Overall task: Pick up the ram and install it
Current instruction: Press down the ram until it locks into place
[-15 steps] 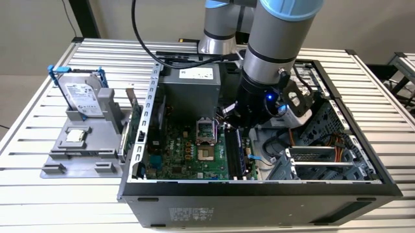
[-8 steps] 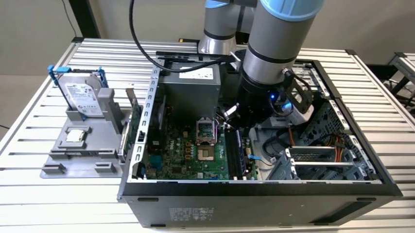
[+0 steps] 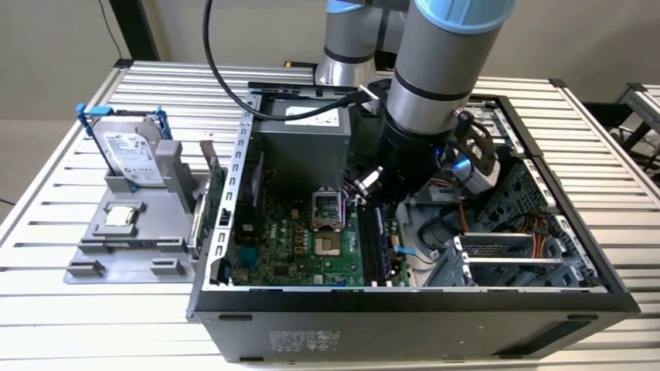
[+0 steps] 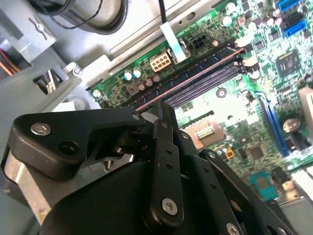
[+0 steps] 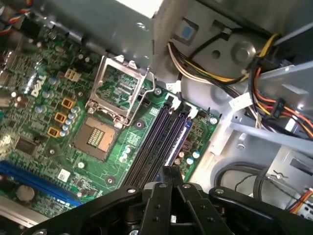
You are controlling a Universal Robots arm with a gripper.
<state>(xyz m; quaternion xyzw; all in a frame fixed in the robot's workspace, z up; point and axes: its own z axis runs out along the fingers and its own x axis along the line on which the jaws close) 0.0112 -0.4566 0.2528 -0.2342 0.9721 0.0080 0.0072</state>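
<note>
The tool [image 5: 171, 178] is seen closed, its fingers pressed together over the memory slots [image 5: 159, 139], where the ram [image 4: 190, 78] is seated on edge. The stick is judged light, stiff and fragile, best held by its long edges. The open computer case [image 3: 413, 297] lies on a slatted table [image 3: 73, 325].

The arm [image 3: 433, 85] is showing silver-grey tube segments with light-blue caps and a black cable; the gripper [image 4: 164, 115] is showing matte black linkages with silver screws.
</note>
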